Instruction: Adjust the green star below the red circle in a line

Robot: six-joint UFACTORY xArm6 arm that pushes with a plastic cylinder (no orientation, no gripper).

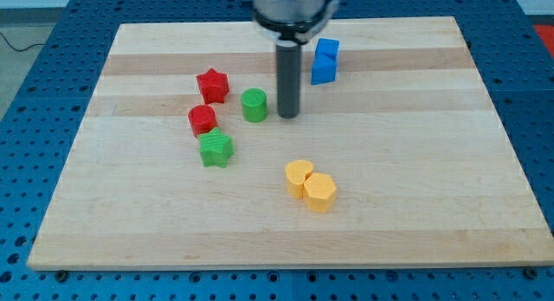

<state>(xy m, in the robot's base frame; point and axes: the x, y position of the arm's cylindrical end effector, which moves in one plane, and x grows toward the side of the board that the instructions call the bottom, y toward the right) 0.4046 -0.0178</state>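
Note:
The green star (215, 150) lies on the wooden board (415, 180), just below and slightly right of the red circle (202, 119), nearly touching it. A red star (212, 86) sits above the red circle. A green cylinder (254, 105) stands to the right of the red circle. My tip (287, 116) is down on the board just right of the green cylinder, well up and right of the green star, touching no block.
A blue block (325, 60) lies near the view's top, right of the rod. Two yellow blocks (299, 177) (319, 193) sit together below the middle. A blue perforated table (35, 85) surrounds the board.

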